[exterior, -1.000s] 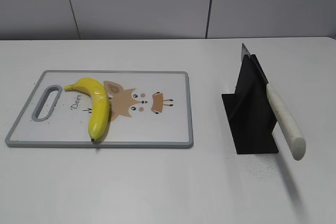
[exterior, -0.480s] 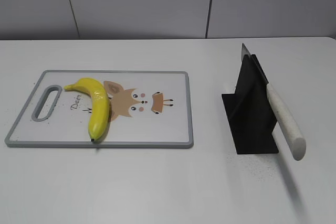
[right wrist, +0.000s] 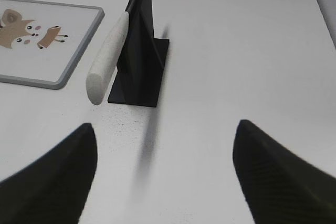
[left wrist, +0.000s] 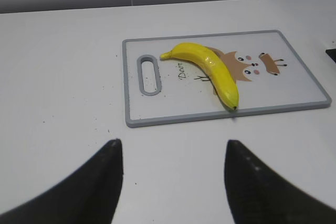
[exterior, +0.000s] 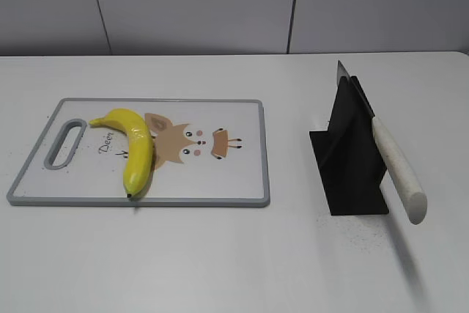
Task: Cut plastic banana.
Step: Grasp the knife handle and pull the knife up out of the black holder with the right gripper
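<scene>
The plastic banana (exterior: 134, 146) is glossy yellow and curved. It lies on the left half of a white cutting board (exterior: 220, 181) with a grey rim and a fox picture; it also shows in the left wrist view (left wrist: 210, 68). A knife with a speckled white handle (exterior: 398, 168) rests slanted in a black stand (exterior: 350, 163), handle toward the front. My left gripper (left wrist: 172, 145) is open and empty, above bare table in front of the board (left wrist: 273, 100). My right gripper (right wrist: 165, 129) is open and empty, in front of the stand (right wrist: 140, 72) and knife handle (right wrist: 106, 61). Neither arm shows in the exterior view.
The white table (exterior: 234, 254) carries the board at left and the stand at right, with a gap between them. A grey panelled wall (exterior: 220, 5) stands behind the table's far edge. Dark specks lie on the table near the stand.
</scene>
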Tool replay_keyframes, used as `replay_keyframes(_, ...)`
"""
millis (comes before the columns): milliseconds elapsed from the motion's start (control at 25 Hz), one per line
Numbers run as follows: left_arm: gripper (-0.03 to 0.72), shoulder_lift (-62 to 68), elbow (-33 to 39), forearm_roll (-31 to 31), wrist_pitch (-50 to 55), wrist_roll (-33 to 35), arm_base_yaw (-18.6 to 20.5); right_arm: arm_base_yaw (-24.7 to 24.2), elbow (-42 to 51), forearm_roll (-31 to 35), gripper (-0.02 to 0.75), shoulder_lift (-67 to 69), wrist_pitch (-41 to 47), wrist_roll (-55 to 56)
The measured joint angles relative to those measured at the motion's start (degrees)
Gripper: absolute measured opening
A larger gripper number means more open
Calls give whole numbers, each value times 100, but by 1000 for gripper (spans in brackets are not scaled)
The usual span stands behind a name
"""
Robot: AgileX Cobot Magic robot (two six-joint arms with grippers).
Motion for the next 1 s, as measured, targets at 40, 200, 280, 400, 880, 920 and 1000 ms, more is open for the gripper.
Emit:
replay_keyframes(40, 591, 0, 0, 0, 0, 0, 0, 0, 0, 6, 632, 0, 7, 0)
replay_keyframes(200, 591, 0, 0, 0, 0, 0, 0, 0, -191, 36, 611, 90, 53, 14)
replay_keyframes(280, 591, 0, 0, 0, 0, 0, 0, -4, -355, 38, 598, 277, 156, 62)
replay_keyframes(400, 591, 0, 0, 0, 0, 0, 0, -4, -648, 43, 591, 709, 404, 130)
replay_keyframes(880, 591, 0, 0, 0, 0, 0, 0, -4, -2216, 157, 578, 2707, 1421, 369)
replay_keyframes(920, 591, 0, 0, 0, 0, 0, 0, -4, -2313, 182, 578, 2856, 1429, 427)
replay_keyframes(1000, 591, 0, 0, 0, 0, 0, 0, -4, -2484, 275, 578, 3124, 1439, 509)
